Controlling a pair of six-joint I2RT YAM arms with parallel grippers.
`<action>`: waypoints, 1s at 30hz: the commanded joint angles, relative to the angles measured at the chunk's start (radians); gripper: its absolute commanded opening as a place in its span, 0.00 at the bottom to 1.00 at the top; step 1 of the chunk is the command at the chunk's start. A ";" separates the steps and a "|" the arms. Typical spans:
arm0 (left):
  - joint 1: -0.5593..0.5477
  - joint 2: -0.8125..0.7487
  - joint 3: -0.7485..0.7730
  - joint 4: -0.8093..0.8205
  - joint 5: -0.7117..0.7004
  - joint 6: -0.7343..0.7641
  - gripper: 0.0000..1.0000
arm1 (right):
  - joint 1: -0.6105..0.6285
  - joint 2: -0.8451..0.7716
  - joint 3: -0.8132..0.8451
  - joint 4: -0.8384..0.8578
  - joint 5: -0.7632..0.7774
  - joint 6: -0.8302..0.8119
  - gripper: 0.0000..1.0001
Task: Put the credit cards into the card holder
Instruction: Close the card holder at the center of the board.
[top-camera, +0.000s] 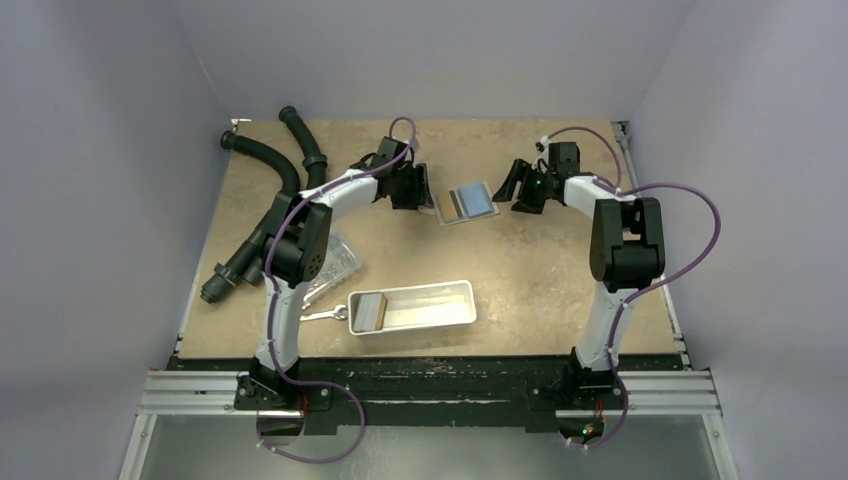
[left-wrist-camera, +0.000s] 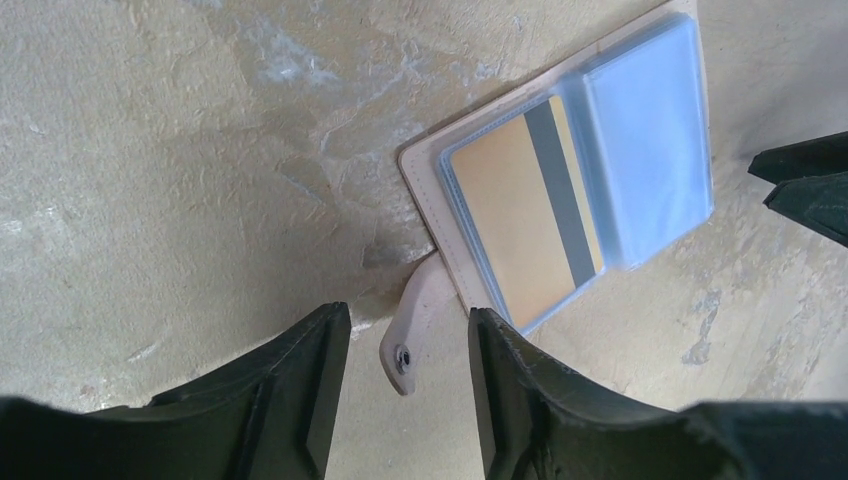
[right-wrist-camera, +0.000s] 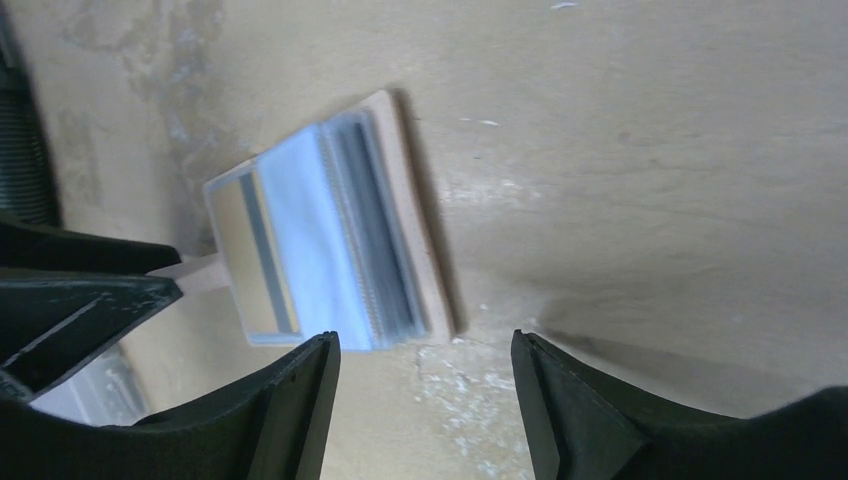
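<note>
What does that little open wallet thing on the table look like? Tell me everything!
The card holder lies open and flat on the tan table, toward the far middle. Its outside looks like beige leather. Inside are clear bluish plastic sleeves. One sleeve holds a tan card with a dark stripe, and the one beside it shows plain blue. A small strap with a snap sticks out from one edge. Nothing is holding it.

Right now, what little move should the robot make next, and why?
Probably fold the card holder shut with the grippers. Both stand open and empty, and a tan card already sits in the card holder.
</note>
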 joint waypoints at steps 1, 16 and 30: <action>-0.007 -0.027 0.032 -0.010 0.001 -0.003 0.52 | 0.021 0.018 -0.002 0.080 -0.107 0.031 0.71; -0.015 0.039 -0.003 0.021 0.008 -0.015 0.18 | 0.022 0.082 -0.048 0.321 -0.407 0.180 0.68; -0.042 0.015 -0.029 0.028 0.015 -0.017 0.01 | 0.121 0.009 -0.049 0.510 -0.447 0.246 0.58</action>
